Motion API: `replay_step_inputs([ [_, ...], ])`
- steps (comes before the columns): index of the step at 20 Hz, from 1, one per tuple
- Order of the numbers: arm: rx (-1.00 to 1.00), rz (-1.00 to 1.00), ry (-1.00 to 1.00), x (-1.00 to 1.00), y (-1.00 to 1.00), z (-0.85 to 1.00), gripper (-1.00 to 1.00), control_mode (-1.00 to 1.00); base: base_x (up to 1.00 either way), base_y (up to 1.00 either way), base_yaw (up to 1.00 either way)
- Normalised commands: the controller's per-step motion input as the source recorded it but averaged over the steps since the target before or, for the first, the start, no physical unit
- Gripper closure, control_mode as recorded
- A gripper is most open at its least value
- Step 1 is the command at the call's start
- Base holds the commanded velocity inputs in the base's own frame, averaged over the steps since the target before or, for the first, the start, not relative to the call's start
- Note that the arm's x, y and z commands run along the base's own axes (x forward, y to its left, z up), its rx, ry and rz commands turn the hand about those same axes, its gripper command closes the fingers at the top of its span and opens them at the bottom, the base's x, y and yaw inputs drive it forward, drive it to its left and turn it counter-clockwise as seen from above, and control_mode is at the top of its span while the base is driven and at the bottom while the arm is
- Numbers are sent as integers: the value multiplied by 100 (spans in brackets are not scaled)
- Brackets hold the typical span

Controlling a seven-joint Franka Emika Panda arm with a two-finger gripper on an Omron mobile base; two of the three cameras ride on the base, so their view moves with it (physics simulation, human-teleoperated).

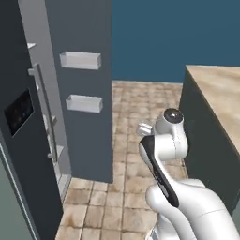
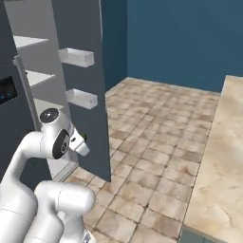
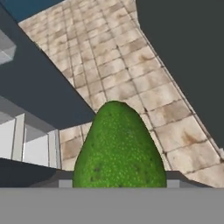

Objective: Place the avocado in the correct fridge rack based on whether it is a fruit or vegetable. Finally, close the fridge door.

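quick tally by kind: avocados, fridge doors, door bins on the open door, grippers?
Avocado: 1, sitting in the gripper
Fridge doors: 2, the open fridge door and the door with the black display panel
Door bins: 2, upper bin and lower bin
Gripper: 1
Total: 6

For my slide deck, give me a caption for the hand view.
Green avocado held close before the camera, above tiled floor, beside the open fridge door.

My arm reaches forward, elbow bent, with the tool (image 3: 114, 183) clamped on the avocado (image 3: 119, 148) between its fingertips.
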Motion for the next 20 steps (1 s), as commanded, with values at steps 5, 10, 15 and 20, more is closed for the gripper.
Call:
replay_step_inputs([
  [5,0,0,0,0,0,0,100,100,100,1,56],
  [10,0,0,0,0,0,0,100,100,97,0,57],
  [15,0,0,0,0,0,0,100,100,63,0,57],
  [20,0,0,0,0,0,0,100,100,55,-10,50],
])
